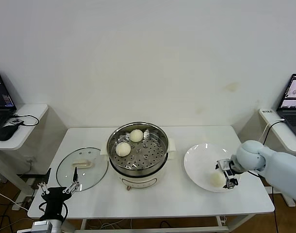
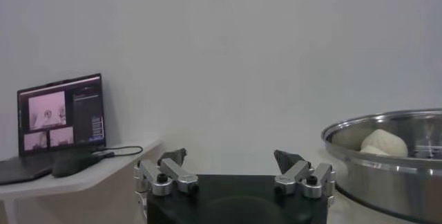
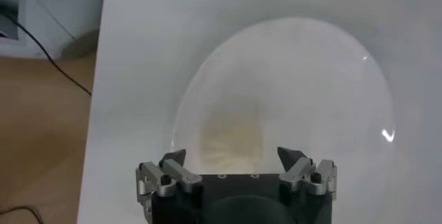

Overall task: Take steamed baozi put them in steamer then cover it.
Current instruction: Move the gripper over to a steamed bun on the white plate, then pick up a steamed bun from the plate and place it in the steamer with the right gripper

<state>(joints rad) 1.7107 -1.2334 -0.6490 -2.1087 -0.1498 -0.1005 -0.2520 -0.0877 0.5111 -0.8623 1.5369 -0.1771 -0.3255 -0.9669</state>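
Right gripper (image 3: 233, 157) is hovering with jaws spread wide, gripping nothing, straddling a soft cream bun (image 3: 231, 142) lying between the fingertips on the glossy white plate (image 1: 199, 165) at lower right. Two smooth buns (image 1: 129, 142) are sitting in the shiny steel steamer (image 1: 138, 167) at centre. Glass lid (image 1: 90, 175) is lying flat at lower left. Left gripper (image 1: 58, 189) is idling open beside it
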